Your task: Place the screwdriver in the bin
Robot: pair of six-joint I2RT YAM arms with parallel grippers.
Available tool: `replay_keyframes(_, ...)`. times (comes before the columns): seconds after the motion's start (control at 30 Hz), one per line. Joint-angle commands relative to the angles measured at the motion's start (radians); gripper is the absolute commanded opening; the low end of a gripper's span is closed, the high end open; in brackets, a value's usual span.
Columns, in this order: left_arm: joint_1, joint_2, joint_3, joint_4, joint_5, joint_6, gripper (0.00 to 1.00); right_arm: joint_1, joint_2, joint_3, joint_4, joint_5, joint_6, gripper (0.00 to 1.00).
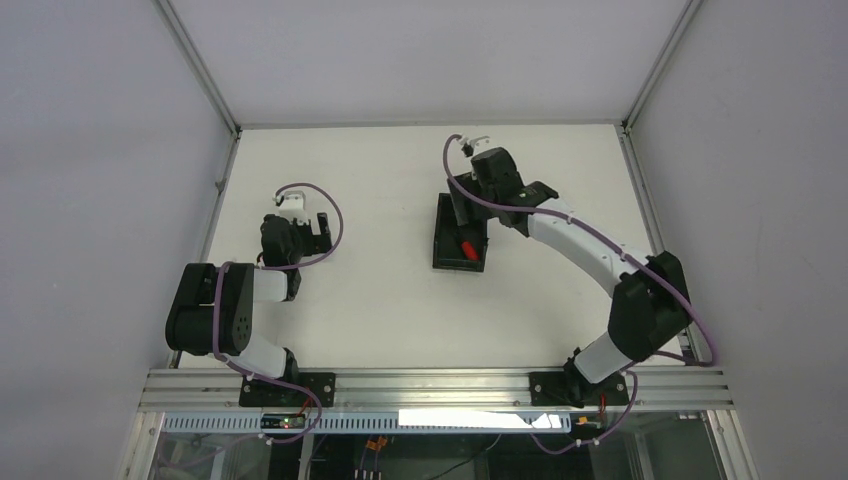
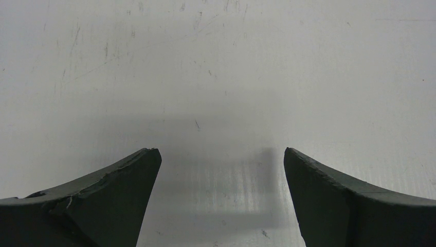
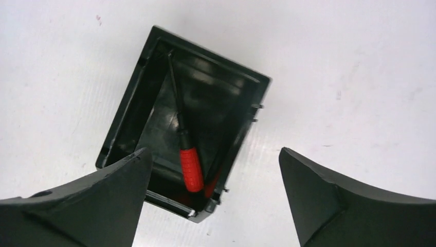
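- Bases of both arms sit bolted to the aluminium rail (image 1: 430,385) along the near edge of the white table (image 1: 380,310).
- Left gripper (image 1: 312,228) hangs over the table's left side, with its arm folded close to its own base. In the wrist view the left gripper (image 2: 221,152) has its two dark fingers (image 2: 118,195) spread wide. Only scuffed white tabletop (image 2: 205,62) shows between them, and nothing is held.
- Bin (image 1: 442,238), a black open-top tray with raised walls, stands on the table just right of centre, well apart from the left gripper.
- Screwdriver (image 1: 467,247) lies inside the bin, its red handle toward the tray's near end. The right wrist view shows the screwdriver (image 3: 188,162) resting on the floor of the bin (image 3: 126,110), with its thin dark shaft angled up into one corner.
- Right gripper (image 1: 465,208) hovers over the bin's far end, at the tip of an arm reaching in from the right. From its own camera the right gripper (image 3: 214,149) has its jaws parted wide. They grip nothing, and the screwdriver lies below them, clear of both fingers (image 3: 329,200).
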Motion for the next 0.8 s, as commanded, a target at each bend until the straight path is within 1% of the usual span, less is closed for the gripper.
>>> replay_keyframes(0.0,0.004,-0.024,-0.002,0.03,0.009,-0.003,0.99,-0.054,-0.127,-0.002,-0.007,0.155,0.093,0.99)
replay_keyframes(0.17,0.004,-0.023,-0.002,0.031,0.01,-0.003,0.99,-0.26,-0.21,-0.079,-0.043,0.057,0.18,0.99)
replay_keyframes(0.3,0.004,-0.023,-0.002,0.03,0.009,-0.003,0.99,-0.413,-0.243,-0.119,-0.071,-0.014,0.181,0.99)
replay_keyframes(0.37,0.004,-0.022,-0.002,0.03,0.009,-0.003,0.99,-0.473,-0.245,-0.12,-0.103,-0.019,0.166,0.99)
replay_keyframes(0.47,0.004,-0.023,-0.002,0.03,0.009,-0.003,0.99,-0.517,-0.242,-0.11,-0.133,0.008,0.142,0.99)
replay_keyframes(0.77,0.004,-0.024,-0.002,0.03,0.009,-0.003,0.99,-0.534,-0.236,-0.125,-0.136,0.034,0.115,0.99)
